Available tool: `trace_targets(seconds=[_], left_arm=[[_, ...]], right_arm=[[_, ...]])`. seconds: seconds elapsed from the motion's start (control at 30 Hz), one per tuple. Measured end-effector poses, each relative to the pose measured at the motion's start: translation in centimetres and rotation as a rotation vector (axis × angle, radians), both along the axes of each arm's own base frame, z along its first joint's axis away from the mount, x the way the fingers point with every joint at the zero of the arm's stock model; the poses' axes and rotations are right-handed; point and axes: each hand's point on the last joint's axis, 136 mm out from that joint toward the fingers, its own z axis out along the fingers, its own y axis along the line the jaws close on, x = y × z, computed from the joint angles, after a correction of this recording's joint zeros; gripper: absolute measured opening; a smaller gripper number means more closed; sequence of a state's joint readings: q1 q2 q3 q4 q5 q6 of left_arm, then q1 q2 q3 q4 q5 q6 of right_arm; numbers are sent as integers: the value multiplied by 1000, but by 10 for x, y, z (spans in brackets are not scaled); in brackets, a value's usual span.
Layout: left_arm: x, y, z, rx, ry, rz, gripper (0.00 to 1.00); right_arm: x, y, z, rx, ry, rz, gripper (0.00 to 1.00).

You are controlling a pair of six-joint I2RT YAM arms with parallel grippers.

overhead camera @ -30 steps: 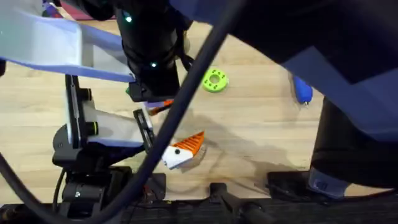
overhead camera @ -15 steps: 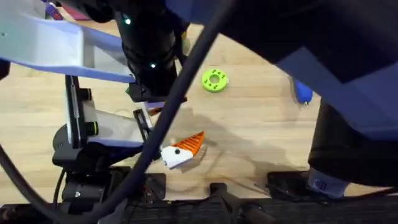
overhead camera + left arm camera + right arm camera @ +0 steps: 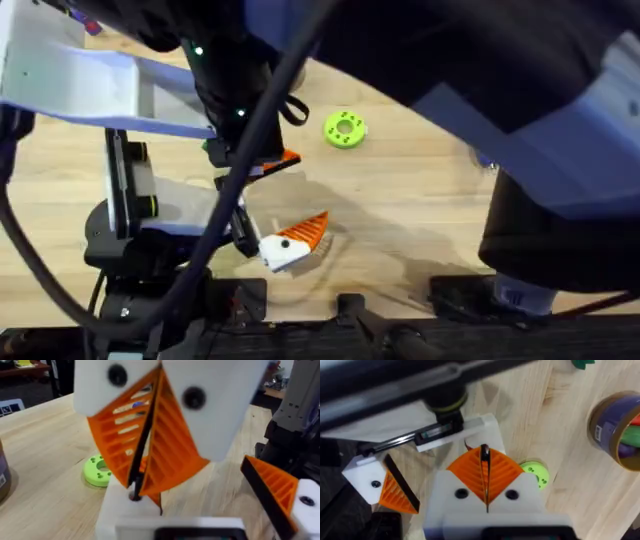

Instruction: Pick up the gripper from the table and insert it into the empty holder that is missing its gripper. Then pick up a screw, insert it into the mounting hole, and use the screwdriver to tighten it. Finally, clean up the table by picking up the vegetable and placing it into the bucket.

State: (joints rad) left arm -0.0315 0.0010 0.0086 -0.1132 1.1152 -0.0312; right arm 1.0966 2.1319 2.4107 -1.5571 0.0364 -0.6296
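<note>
My left gripper (image 3: 200, 505) stands open. One of its fingers is the white holder (image 3: 122, 510) (image 3: 470, 430) with its orange gripper in it; the other carries an orange pad (image 3: 272, 492) (image 3: 395, 491) (image 3: 298, 238). My right gripper (image 3: 136, 487) (image 3: 484, 462) (image 3: 280, 160) points down at the holder. It is shut on a small dark screw, which pokes from its tips at the holder's mounting hole. The bucket (image 3: 615, 430) holds coloured items. The dark green vegetable (image 3: 582, 364) lies beyond it. The screwdriver is hidden under my right arm. One screw is in view.
A bright green disc with holes (image 3: 345, 130) (image 3: 100, 470) (image 3: 536, 472) lies on the wooden table (image 3: 420, 220) just past the grippers. Both arms hang large and dark under the overhead camera, covering the table's top and right.
My right gripper has shifted slightly over the holder. My right arm has swung in and now covers the blue screwdriver.
</note>
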Motion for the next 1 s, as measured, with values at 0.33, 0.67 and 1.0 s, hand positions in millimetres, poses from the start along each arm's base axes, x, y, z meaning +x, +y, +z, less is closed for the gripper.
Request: trace_targets(seconds=[0.33,0.67,1.0], left_arm=[[0,0,0,0,0,0,986],[0,0,0,0,0,0,986],[0,0,-1,-5,19,1,986]], right_arm=[[2,-1,-1,-6,-10,-3,7],[2,1,-1,-3,-11,-2,7],[2,4,-12,-26,-2,1,7]])
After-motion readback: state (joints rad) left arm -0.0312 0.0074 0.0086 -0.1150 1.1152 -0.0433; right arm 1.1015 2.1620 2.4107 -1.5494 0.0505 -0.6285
